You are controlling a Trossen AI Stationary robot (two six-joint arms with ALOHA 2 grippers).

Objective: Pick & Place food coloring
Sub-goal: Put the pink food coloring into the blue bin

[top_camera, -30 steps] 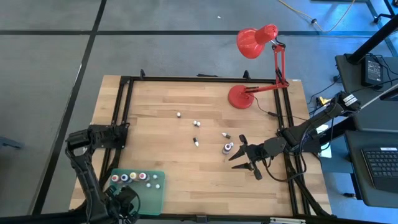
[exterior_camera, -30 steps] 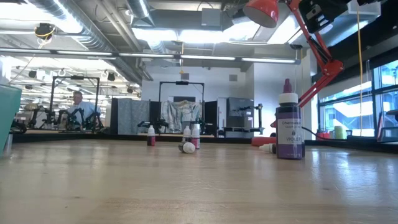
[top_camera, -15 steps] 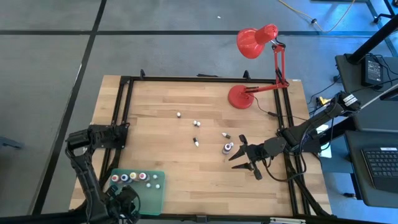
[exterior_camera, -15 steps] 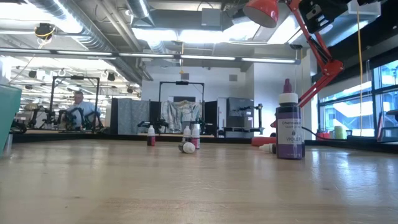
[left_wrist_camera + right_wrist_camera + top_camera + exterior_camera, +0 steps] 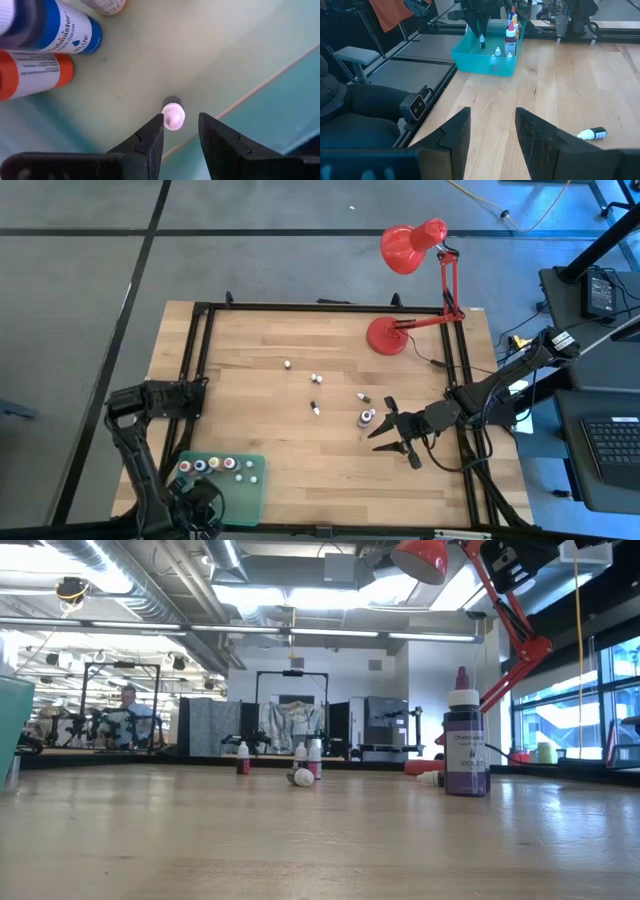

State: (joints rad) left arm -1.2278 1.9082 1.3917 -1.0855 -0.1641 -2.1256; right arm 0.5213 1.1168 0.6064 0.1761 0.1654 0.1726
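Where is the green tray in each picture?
High view: tray at bottom left.
Low view: tray is a sliver at the left edge.
Left wrist view: tray floor fills the picture.
Right wrist view: tray at top middle, far off.
Landmark: the bottles standing in it.

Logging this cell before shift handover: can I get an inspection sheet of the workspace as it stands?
Surface: wooden table, black frame around it.
Job's things: several food coloring bottles standing in the green tray; loose bottles mid-table; a purple bottle upright.
Clutter: red desk lamp at the far edge.
Grippers: left gripper open over a small white-capped bottle in the tray; right gripper open beside the purple bottle.
Cables: along the right arm.
Surroundings: a person at a distant bench.
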